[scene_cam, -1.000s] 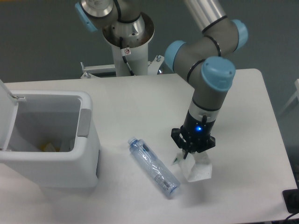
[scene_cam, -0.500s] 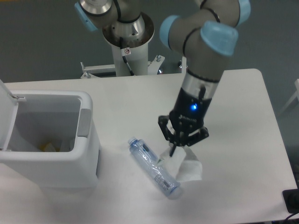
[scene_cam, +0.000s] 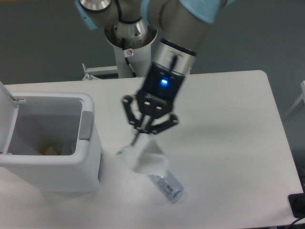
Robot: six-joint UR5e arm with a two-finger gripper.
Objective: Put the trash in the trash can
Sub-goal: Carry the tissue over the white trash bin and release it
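above the bench, between bottle and bin, the gripper has its jaws pinched on the top corner of the white paper wad — so it dangles clear, hiding the bottle's cap end. the trash can sits left, lid tipped back — mouth open to take it. bottle not yet picked up.

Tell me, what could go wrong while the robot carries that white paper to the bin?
The end effector pinches only the top tip of the crumpled paper, so the hanging wad might slip out before it reaches the trash can. The paper dangles well above the plastic bottle, so it is unlikely to brush the bottle and set it rolling. The opening sits between the raised lid and the front rim, so a late release could land on the rim.
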